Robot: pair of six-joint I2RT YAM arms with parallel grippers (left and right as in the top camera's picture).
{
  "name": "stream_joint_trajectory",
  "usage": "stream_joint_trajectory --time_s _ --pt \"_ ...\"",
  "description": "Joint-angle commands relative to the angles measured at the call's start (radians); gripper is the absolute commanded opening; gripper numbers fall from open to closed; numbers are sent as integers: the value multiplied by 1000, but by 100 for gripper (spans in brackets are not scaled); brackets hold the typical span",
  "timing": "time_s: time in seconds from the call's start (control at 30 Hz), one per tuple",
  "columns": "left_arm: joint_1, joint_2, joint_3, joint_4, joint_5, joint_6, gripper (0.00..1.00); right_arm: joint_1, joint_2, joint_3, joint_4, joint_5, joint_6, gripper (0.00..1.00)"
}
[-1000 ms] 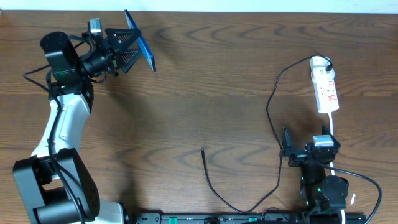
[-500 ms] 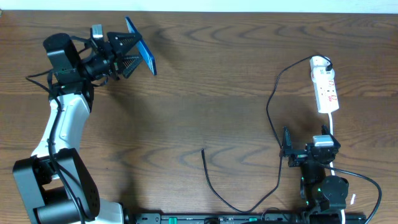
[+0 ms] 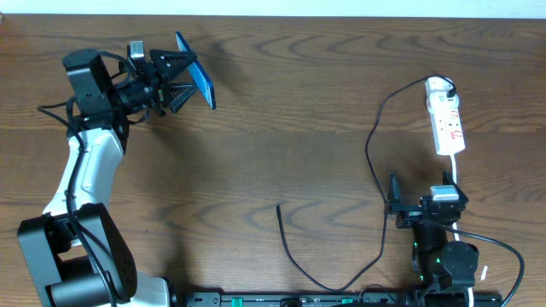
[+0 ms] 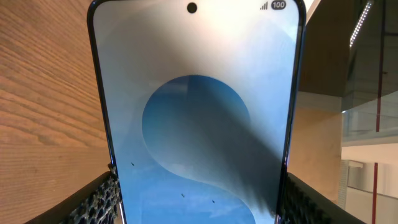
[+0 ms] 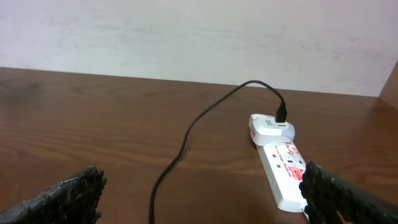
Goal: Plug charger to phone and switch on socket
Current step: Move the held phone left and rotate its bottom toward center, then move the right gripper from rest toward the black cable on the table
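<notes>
1. The left hand (image 3: 177, 78) is at the far left of the brown worktop (image 3: 281, 128). It is pinching the phone (image 3: 198, 78).
2. From above, the phone looks like a thin blue strip, because it is tipped up on its side and does not lie flat.
3. In the left wrist view the phone (image 4: 196, 124) fills most of the picture. Its screen is blue with a big round shape in it, and a small "100" sits in the top corner.
4. The two black bumpy fingers (image 4: 99, 199) press on the long edges of the phone, one on each side.
5. The right hand (image 3: 425, 205) is at the near right of the worktop. Its fingers (image 5: 62, 199) are spread wide apart and it is holding nothing.
6. The socket (image 3: 446, 115) is a white strip with small red marks. It lies flat at the far right, past the right hand, and the right wrist view shows it (image 5: 283, 168) too.
7. The charger (image 3: 372, 162) is a thin black wire. One end is plugged in at the far, round end of the socket.
8. From there the wire runs left, then toward the near edge past the right hand, and loops back up.
9. Its free tip (image 3: 278, 207) lies on the bare worktop near the middle. It is well apart from the phone and from both hands.
</notes>
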Motion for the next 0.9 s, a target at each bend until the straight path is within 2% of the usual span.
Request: stream_joint_trajectory --time_s 0.0,0.23,0.4,0.57,0.87 --pt "1 -14 2 5 17 24 7 8 -5 -2 18 11 59 99" --pt "8 -14 2 5 -10 24 7 8 8 11 42 -34 238 99" --pt "8 -14 2 5 -10 24 7 8 114 77 41 -63 257 99" --pt "8 -14 2 5 -10 24 7 8 348 234 39 -91 218 99" --pt "8 -14 2 5 -9 24 7 10 929 654 -34 -299 204 99"
